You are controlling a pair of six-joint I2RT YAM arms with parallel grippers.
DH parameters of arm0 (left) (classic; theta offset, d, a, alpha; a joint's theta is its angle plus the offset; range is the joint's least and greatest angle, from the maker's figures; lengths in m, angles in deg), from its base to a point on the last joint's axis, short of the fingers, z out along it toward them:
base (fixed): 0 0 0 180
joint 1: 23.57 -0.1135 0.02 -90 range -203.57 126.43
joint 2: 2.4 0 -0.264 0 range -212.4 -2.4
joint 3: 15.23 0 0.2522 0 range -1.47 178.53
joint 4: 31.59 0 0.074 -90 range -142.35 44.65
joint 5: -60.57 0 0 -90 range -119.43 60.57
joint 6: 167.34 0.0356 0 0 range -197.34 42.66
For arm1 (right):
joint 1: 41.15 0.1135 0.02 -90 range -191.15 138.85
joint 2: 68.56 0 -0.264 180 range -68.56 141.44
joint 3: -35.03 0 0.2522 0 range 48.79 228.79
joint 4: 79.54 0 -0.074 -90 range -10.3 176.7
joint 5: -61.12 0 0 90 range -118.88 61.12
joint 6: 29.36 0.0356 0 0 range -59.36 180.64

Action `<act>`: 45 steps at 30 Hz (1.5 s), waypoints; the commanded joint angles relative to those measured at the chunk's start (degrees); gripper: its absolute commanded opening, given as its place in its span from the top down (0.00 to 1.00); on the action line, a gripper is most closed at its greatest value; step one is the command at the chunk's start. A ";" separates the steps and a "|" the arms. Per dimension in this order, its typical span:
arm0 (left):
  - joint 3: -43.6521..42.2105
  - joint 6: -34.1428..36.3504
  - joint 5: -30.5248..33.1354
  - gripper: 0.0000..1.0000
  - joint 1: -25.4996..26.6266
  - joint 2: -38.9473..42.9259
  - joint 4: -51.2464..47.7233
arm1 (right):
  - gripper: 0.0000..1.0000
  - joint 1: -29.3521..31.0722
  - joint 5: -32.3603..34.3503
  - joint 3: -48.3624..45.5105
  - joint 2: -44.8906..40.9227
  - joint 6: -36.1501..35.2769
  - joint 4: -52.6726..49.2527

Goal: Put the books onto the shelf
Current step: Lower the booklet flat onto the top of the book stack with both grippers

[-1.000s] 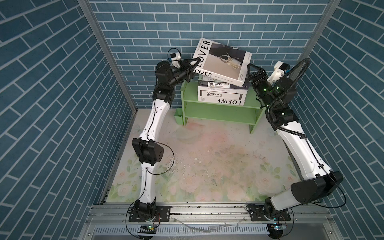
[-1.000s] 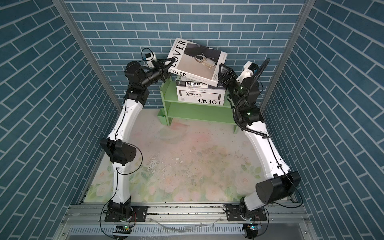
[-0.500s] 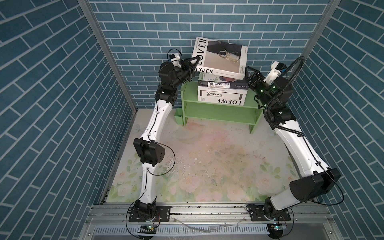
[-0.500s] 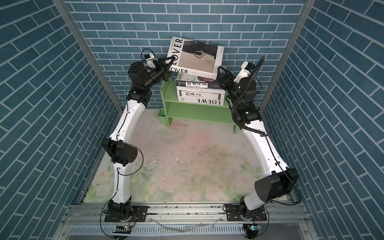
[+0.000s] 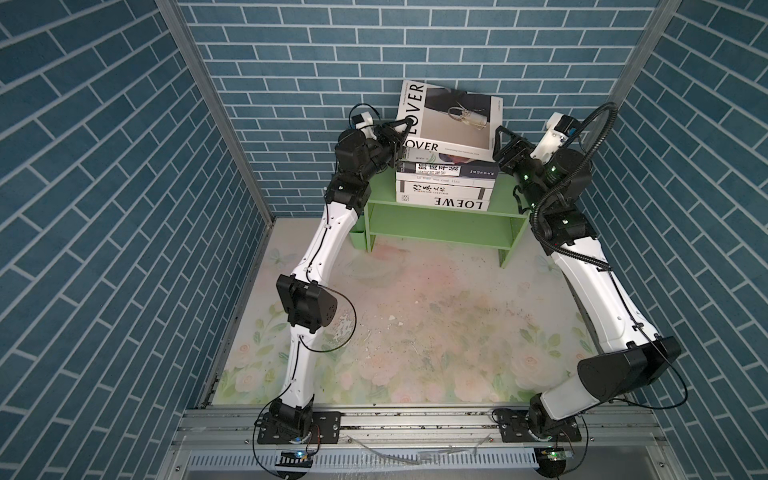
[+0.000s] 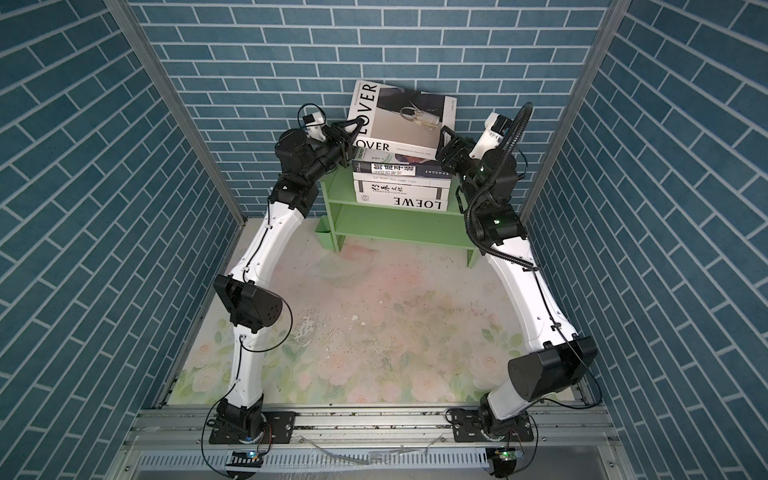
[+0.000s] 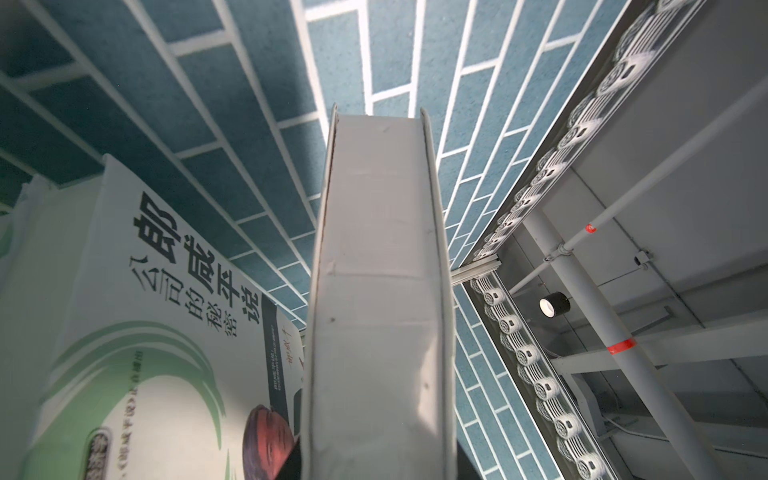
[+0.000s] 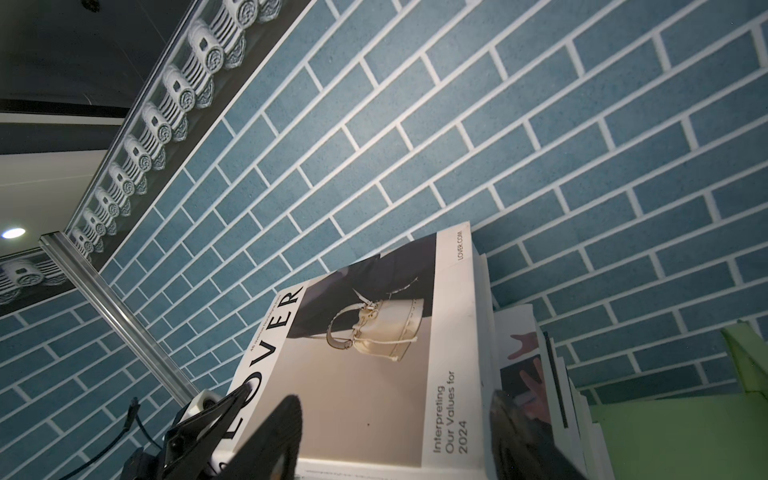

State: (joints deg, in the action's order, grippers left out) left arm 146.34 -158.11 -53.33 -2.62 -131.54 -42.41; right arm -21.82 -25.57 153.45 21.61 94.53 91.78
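Note:
The white LOVER book (image 5: 453, 120) (image 6: 403, 120) lies slightly tilted on top of a stack of books (image 5: 446, 187) on the light green shelf (image 5: 440, 220) (image 6: 395, 220). My left gripper (image 5: 401, 133) (image 6: 351, 131) is shut on the LOVER book's left edge, and its page edge (image 7: 378, 291) fills the left wrist view. Beside it lies a book with Chinese lettering and a portrait (image 7: 166, 291). My right gripper (image 5: 500, 144) (image 8: 395, 436) stands open at the LOVER book's right near corner. One finger is over the cover (image 8: 374, 374), the other beyond the book's side.
A small green cup (image 5: 358, 239) hangs on the shelf's left side. The blue brick back wall stands right behind the stack. The shelf's lower tier (image 5: 436, 243) holds nothing. The floral mat (image 5: 415, 324) spreads in front of the shelf.
The LOVER book has come down from a steeper tilt but is still tilted on the stack. Both grippers have moved only a little with it.

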 commanded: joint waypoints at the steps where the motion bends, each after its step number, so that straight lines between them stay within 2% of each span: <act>1: 0.47 1.47 2.16 0.63 0.40 -0.06 1.48 | 0.29 -0.66 1.53 3.33 2.21 -3.87 -0.97; 15: 2.23 1.85 1.84 0.60 1.08 -1.31 -1.31 | 0.29 -0.70 -1.37 11.40 9.93 -5.20 -5.40; 18: 2.22 1.91 1.65 0.55 1.15 -1.22 -1.56 | 0.29 -0.70 -1.38 13.86 11.63 -6.44 -8.01; 26: 2.14 3.69 2.03 0.40 1.09 -0.02 -3.59 | 0.31 -0.70 4.18 16.39 13.13 -11.97 -14.69; 31: 2.00 3.53 1.69 0.22 0.63 0.11 -4.27 | 0.32 -0.70 5.95 15.51 13.12 -13.41 -15.57; 45: -1.82 5.15 1.25 0.07 -1.64 4.40 -3.38 | 0.33 -0.66 8.54 14.46 13.23 -14.06 -17.34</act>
State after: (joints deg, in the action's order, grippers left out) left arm 144.83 -154.59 -51.54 -3.36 -130.32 -47.57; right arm -22.41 -18.62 168.25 34.83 82.75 74.93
